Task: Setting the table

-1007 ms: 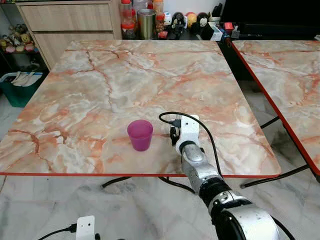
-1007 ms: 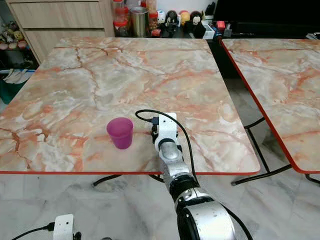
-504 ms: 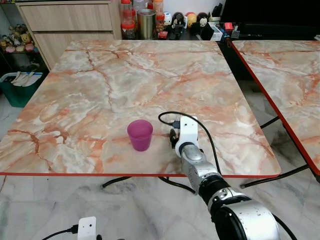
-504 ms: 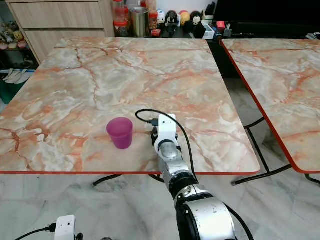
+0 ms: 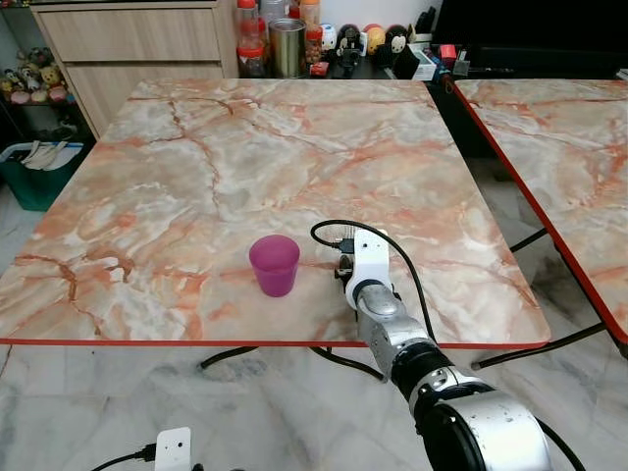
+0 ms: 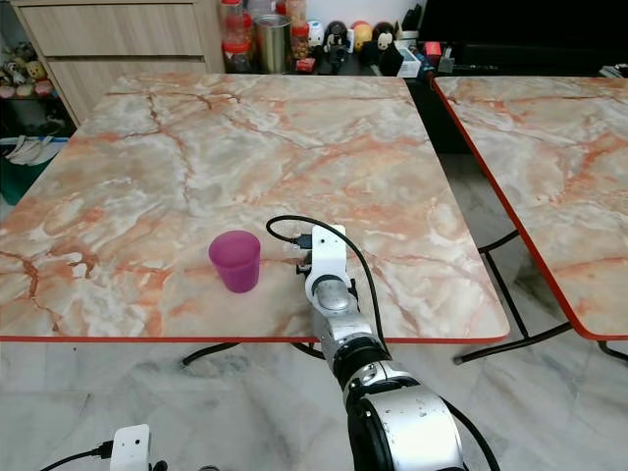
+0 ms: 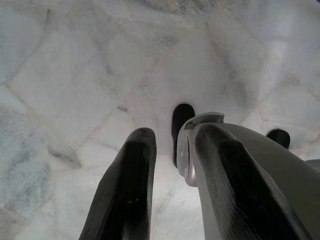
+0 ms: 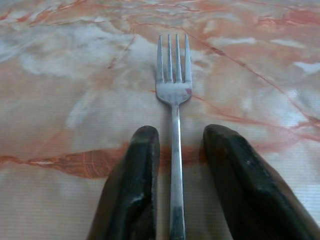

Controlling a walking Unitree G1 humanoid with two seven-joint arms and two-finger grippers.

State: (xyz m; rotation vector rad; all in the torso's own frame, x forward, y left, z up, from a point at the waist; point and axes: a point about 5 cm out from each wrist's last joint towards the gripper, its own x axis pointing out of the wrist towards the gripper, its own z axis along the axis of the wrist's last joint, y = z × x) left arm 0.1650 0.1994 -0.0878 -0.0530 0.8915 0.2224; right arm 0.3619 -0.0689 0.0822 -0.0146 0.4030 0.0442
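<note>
Between the parted fingers [image 8: 131,200] of the right gripper [image 8: 177,192] lies a fork [image 8: 173,90], flat on the marble table [image 5: 245,147], fingers released, not touching its handle.

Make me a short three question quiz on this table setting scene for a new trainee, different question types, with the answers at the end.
1. True or false: the purple cup stands on the robot's left of the right gripper.
2. Multiple choice: what lies between the right gripper's fingers? A) spoon B) fork C) knife
3. Fill in: the left gripper hangs over the ____.

Key:
1. True.
2. B: the fork lies flat on the marble table, handle in the open gap, untouched by either finger.
3. Floor.
</note>
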